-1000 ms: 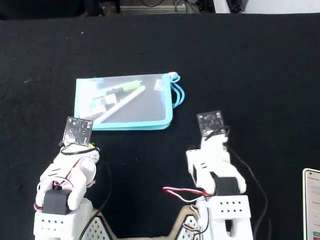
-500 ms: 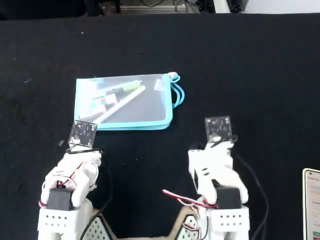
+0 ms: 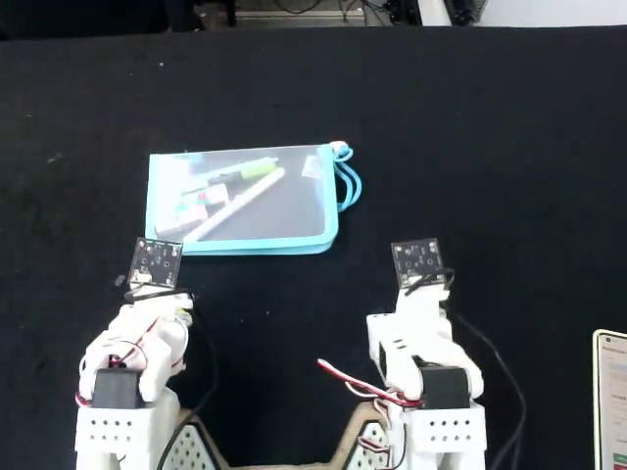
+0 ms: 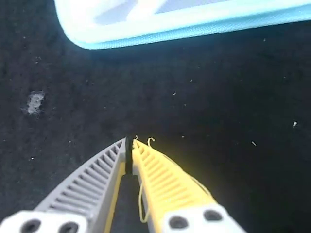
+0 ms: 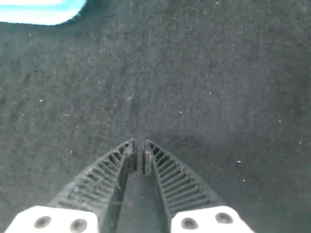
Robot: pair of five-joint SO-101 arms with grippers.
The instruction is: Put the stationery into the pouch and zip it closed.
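1. The pouch (image 3: 243, 201) lies flat on the black table (image 3: 509, 127), in the upper left part of the high view.
2. Pens (image 3: 240, 202) show through its clear front (they are inside it).
3. A blue loop (image 3: 350, 182) sticks out from the pouch's right edge.
4. The left gripper (image 4: 129, 141) is pinched tight and holds nothing. It hangs near the pouch's near edge but does not touch it. A strip of bare table lies between them.
5. The right gripper (image 5: 138, 143) is pinched tight too, with nothing in it. It is well apart from the pouch, past the pouch's right corner.
6. In the high view the left arm (image 3: 132, 348) sits at the lower left, below the pouch's left end. The right arm (image 3: 421, 343) sits at the lower middle, below and to the right of the pouch.
7. Lots of bare table spreads to the right of the pouch and above it.
8. A phone pokes in at the lower right edge, apart from both arms.
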